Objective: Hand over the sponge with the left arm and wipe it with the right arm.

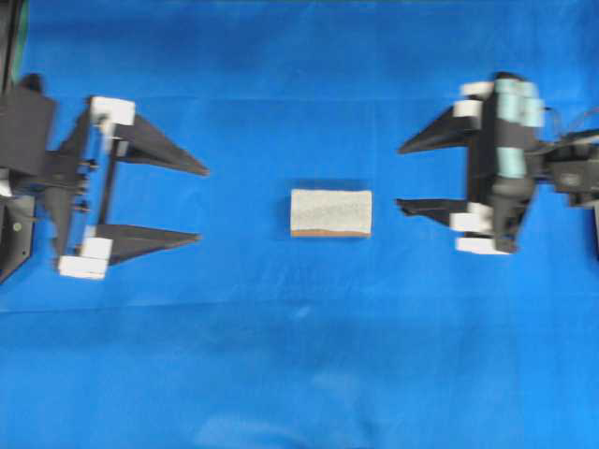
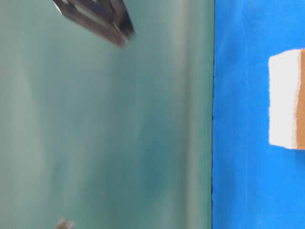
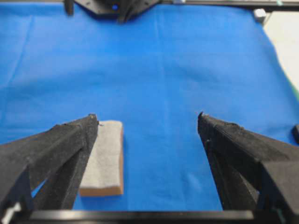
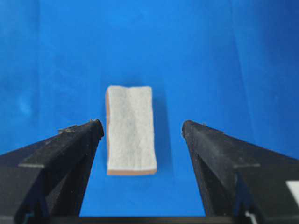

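A blue worktop (image 1: pixel 299 355) carries everything. Two grippers face each other across it: the left gripper (image 1: pixel 201 204) and the right gripper (image 1: pixel 400 176), both spread wide, released, holding and touching nothing. One sponge (image 1: pixel 330 212) lies flat between them, apart from both, grey-white speckled face up, a thin orange-tan layer along its edge.

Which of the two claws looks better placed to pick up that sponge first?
Probably the right gripper: its open tips sit nearer the sponge, which lies almost between its fingers in its own camera. The left gripper, also open, is farther off, sponge off-centre by one finger.
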